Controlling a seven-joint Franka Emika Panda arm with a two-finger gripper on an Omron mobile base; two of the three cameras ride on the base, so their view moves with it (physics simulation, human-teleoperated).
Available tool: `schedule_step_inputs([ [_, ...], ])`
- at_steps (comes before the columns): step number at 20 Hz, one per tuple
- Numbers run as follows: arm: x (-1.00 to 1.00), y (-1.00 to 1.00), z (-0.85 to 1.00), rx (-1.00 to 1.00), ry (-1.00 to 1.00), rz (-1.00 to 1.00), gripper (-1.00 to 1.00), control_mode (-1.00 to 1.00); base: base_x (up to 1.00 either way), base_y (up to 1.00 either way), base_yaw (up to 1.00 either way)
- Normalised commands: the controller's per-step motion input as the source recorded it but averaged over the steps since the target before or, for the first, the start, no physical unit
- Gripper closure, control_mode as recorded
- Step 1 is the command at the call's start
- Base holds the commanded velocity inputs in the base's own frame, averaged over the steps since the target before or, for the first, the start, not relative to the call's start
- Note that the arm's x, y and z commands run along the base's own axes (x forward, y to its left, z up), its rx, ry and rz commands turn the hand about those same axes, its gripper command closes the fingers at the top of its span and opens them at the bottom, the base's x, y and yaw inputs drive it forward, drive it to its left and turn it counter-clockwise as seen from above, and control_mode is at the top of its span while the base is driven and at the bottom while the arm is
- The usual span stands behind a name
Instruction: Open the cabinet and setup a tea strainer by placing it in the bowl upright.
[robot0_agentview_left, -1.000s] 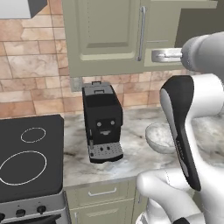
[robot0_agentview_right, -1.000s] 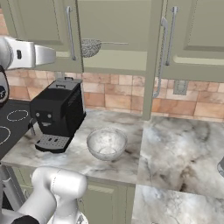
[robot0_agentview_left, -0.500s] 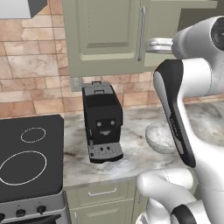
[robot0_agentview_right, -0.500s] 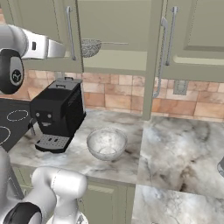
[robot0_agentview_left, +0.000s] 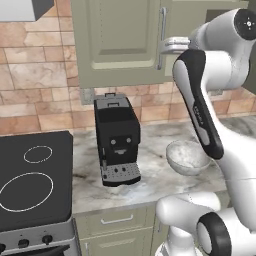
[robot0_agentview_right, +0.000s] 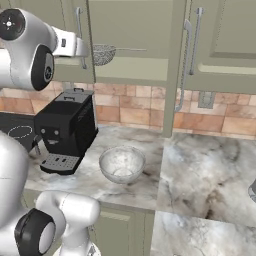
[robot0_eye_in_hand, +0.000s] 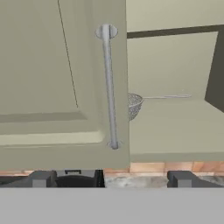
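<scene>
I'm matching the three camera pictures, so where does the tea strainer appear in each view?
Left base view: not in it.
Right base view: tea strainer upper left, on the cabinet shelf.
Hand view: centre, peeking out right of the door's bar handle.
Shared landmark: the black coffee machine.

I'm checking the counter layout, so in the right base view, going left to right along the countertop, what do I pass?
Stovetop → coffee machine → bowl → bare marble counter.
</scene>
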Motion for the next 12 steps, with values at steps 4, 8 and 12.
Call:
schedule_step_inputs([
  [4,0.39,0.00,0.00,0.00,0.00,0.04,-1.00,-1.00,0.00,0.00,0.00],
  [8,0.27,0.00,0.00,-0.03,0.05,-0.02,-1.00,-1.00,0.00,0.00,0.00],
  [12,0.28,0.00,-0.02,-0.03,0.02,-0.05,-1.00,-1.00,0.00,0.00,0.00],
])
